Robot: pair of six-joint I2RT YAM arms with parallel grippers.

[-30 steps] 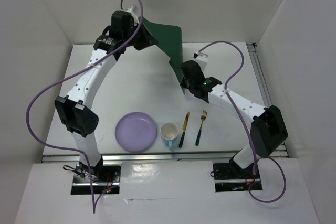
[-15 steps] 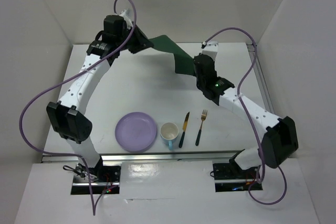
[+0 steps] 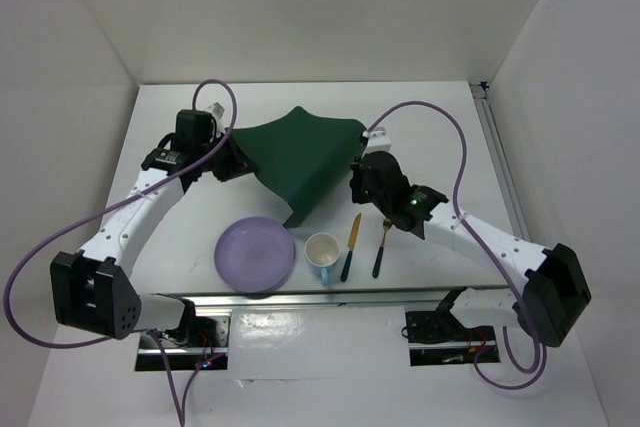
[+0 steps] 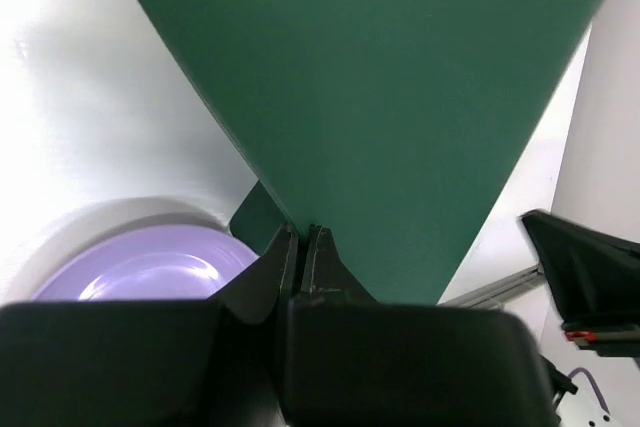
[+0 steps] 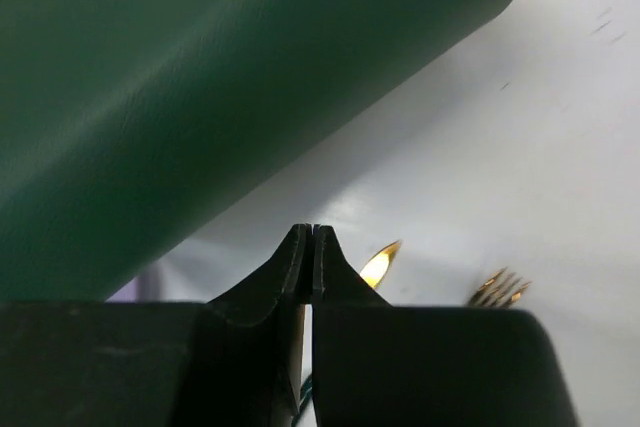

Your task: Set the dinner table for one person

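The dark green placemat hangs low over the middle of the white dinner table, with its near corner drooping by the plate. My left gripper is shut on the mat's left edge, and the cloth runs into its jaws in the left wrist view. My right gripper is at the mat's right edge. In the right wrist view its jaws are shut with no cloth between them, and the mat lies above and to the left.
A purple plate, a white cup, a gold knife and a gold fork, both with dark handles, lie in a row near the front edge. White walls enclose the left, back and right.
The left arm came down, and both arms moved toward the front. The mat went from held high at the back to spread low over the table's middle. The right gripper now sits just above the knife and fork.
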